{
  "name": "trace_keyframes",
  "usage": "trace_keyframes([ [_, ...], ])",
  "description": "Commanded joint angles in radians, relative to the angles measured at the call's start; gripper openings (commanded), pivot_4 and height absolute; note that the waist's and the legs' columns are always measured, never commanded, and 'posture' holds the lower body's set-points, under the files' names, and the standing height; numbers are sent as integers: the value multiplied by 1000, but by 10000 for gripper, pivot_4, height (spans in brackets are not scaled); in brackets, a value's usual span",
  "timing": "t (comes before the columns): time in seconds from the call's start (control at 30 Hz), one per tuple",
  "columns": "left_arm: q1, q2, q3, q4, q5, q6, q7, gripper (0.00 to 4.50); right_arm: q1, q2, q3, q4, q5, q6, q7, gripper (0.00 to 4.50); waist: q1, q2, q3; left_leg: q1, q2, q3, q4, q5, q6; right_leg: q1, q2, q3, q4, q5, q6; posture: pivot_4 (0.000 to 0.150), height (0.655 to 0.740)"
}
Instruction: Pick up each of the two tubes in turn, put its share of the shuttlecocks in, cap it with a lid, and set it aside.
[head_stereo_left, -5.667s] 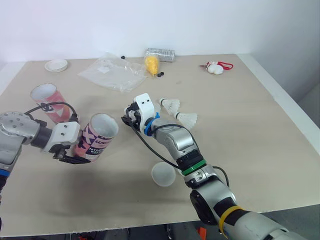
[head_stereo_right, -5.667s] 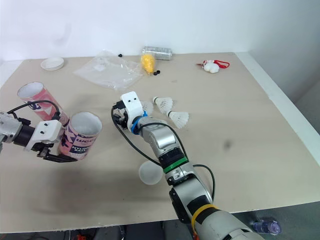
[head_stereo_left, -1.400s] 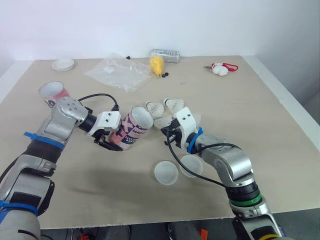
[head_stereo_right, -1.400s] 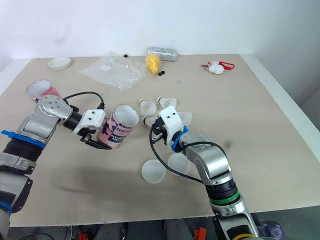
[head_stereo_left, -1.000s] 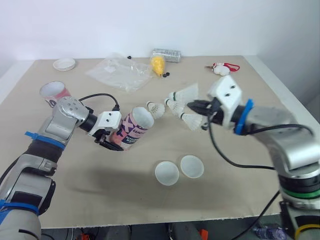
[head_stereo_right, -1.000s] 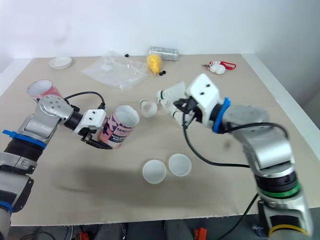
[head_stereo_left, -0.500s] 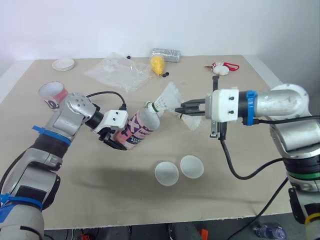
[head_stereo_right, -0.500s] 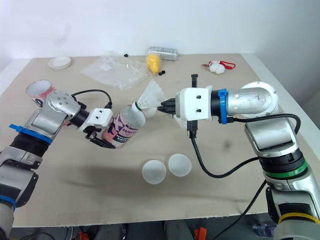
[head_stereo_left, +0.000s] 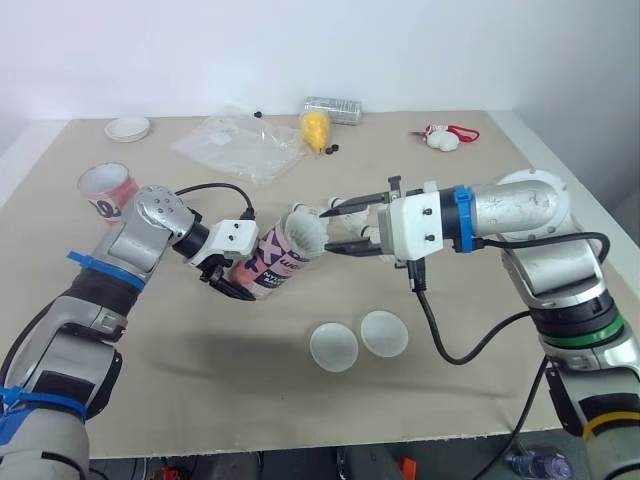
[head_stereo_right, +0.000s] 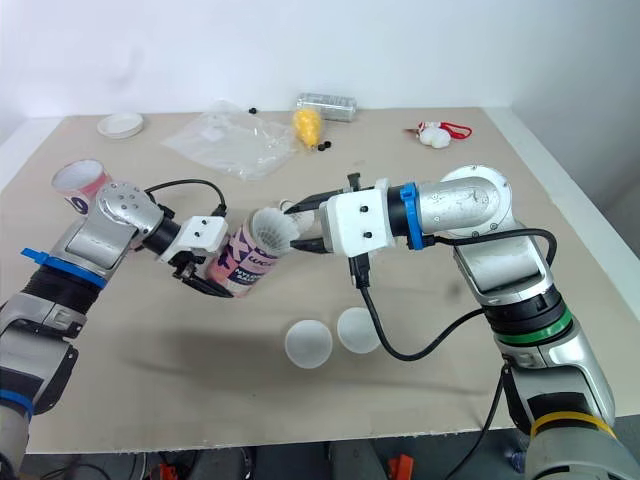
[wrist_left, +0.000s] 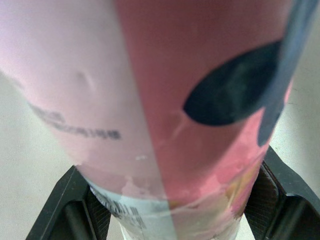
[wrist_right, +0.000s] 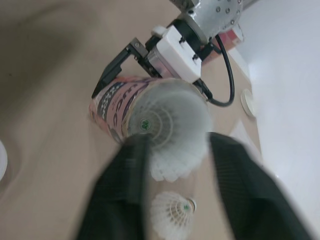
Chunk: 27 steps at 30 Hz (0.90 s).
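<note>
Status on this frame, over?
Left tool shut on tube, tilted. Right tool open at its mouth; shuttlecock sits in the opening. Two lids on table, apart from both arms.

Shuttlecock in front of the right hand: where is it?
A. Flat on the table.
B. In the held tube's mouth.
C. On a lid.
B: the shuttlecock sits in the open end of the tube gripped by the left hand, with the right hand open around it.
</note>
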Motion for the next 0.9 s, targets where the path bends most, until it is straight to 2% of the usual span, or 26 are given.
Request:
trace_keyframes([
  [0.03, 8, 14, 27, -42, -17, 9, -2, 30271, -7, 1, -57, -45, 114, 143, 3, 41271, 0, 0, 0, 0, 0, 0, 0, 0, 0, 0, 0, 0, 0, 0, 0, 1500, 7400],
  [0.07, 10, 15, 28, -45, -18, 11, -2, 30271, -6, 1, -68, -51, 143, 188, 1, 44599, 0, 0, 0, 0, 0, 0, 0, 0, 0, 0, 0, 0, 0, 0, 0, 1500, 7400],
  [0.13, 15, 13, 32, -48, -18, 1, 8, 30271, -15, 16, -121, -49, 253, 350, -40, 44599, 0, 0, 0, 0, 0, 0, 0, 0, 0, 0, 0, 0, 0, 0, -1, 1500, 7400],
  [0.23, 23, 2, 33, -43, -8, -60, 42, 30271, -35, 30, -150, -15, 262, 398, -85, 44599, 0, 0, 0, 0, 0, 0, 0, 0, 0, 0, 0, 0, 0, 4, -6, 1500, 7400],
  [0.33, 28, -20, 41, -32, -12, -83, 75, 30271, -71, 16, -112, 9, 220, 343, -36, 36211, 0, 0, 0, 0, 0, 0, 1, 0, 0, 0, 0, 0, 0, 3, -5, 1500, 7400],
  [0.37, 29, -26, 43, -32, -17, -80, 78, 30271, -92, 14, -89, 26, 192, 307, -15, 31508, 0, 0, 0, 0, 0, 0, 1, 0, 0, 0, 0, -1, 0, 2, -3, 1500, 7400],
  [0.4, 31, -31, 44, -34, -21, -77, 81, 30271, -112, 15, -67, 42, 167, 273, 4, 28605, 0, 1, 0, 0, 0, 0, 1, 0, 0, 0, 0, 0, 0, 1, 0, 1500, 7400],
  [0.43, 32, -34, 45, -36, -22, -74, 81, 30271, -127, 19, -48, 56, 147, 247, 20, 21609, 0, 1, 0, 0, 0, 0, 1, 0, 0, 0, 0, 0, 0, 1, 0, 1500, 7400],
  [0.47, 32, -36, 45, -39, -23, -69, 80, 30271, -140, 24, -29, 67, 130, 224, 36, 18163, 0, 1, 0, 0, 0, 0, 1, 0, 0, 0, 0, 0, 0, 1, 0, 1500, 7400],
  [0.57, 30, -43, 42, -49, -29, -48, 67, 30271, -191, 52, 61, 119, 45, 124, 90, 3588, -2, 1, 0, 0, 0, 0, 0, 0, 0, 0, 0, 0, 0, 1, 0, 1500, 7400],
  [0.6, 28, -44, 40, -53, -31, -41, 63, 30271, -204, 61, 90, 143, 16, 85, 112, 410, -3, 1, 0, 0, 0, 0, 0, 0, 0, 0, 0, 0, 0, 0, 0, 1500, 7400],
  [0.9, 13, -55, 36, -78, -40, 17, 42, 30271, -272, 135, 244, 341, -148, -121, 231, 410, -1, 1, 0, 0, 0, 0, 0, 0, 0, 0, 0, 0, 0, 1, -1, 1500, 7400],
])
